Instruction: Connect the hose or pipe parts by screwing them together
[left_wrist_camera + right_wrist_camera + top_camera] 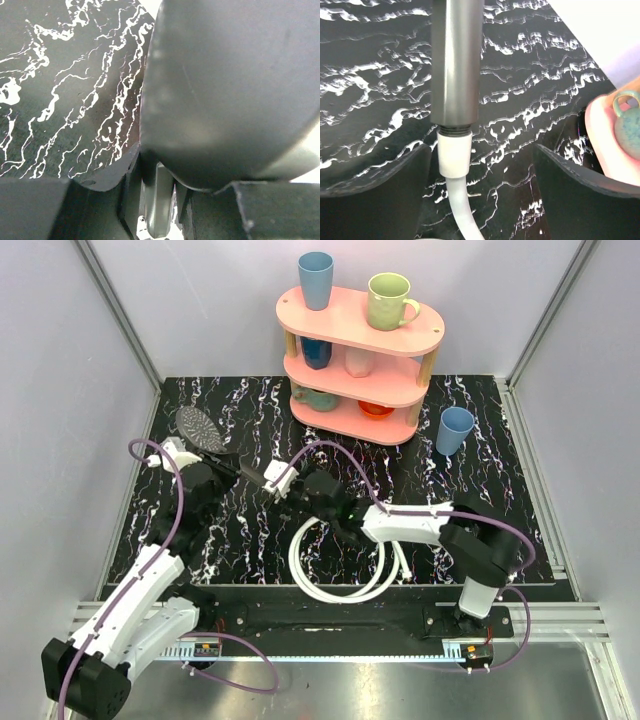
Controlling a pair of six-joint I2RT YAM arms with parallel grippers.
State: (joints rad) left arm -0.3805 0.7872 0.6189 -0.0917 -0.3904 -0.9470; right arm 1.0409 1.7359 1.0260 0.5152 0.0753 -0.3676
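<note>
The grey shower head [199, 427] lies at the back left of the mat, and its dark handle [456, 60] runs toward the middle. My left gripper [218, 468] is shut on that handle [157, 200], with the head's grey back [230, 85] filling the left wrist view. The white hose [340, 575] lies coiled near the front edge. Its white end fitting [455, 152] sits on the handle's end, with a thin band of dark thread showing between them. My right gripper [480, 192] stands open around the fitting, which is close to the left finger [375, 195] and apart from the right one.
A pink three-tier shelf [360, 360] with cups and bowls stands at the back centre; its edge and a speckled mug [627, 122] show in the right wrist view. A blue cup [455, 430] stands to its right. Purple cables [170, 530] run along both arms.
</note>
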